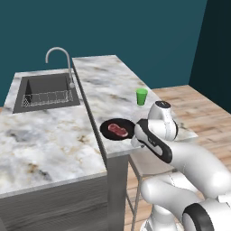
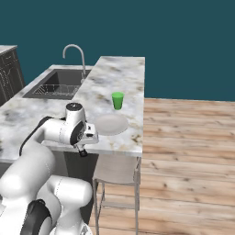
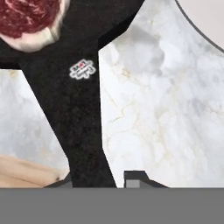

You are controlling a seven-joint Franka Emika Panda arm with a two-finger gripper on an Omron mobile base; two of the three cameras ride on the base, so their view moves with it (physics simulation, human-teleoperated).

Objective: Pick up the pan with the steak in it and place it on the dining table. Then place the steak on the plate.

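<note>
Where arm hides pan [image 1: 116, 129], hand view shows handle, steak [image 3: 30, 19].

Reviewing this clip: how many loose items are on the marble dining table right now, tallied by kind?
pan: 1
steak: 1, lying in the pan
plate: 1
green cup: 1
Total: 4

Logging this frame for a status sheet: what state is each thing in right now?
pan: on the dining table, handle in the gripper
steak: lying in the pan
plate: bare, beside the pan
green cup: upright
gripper: shut on the pan handle
</note>
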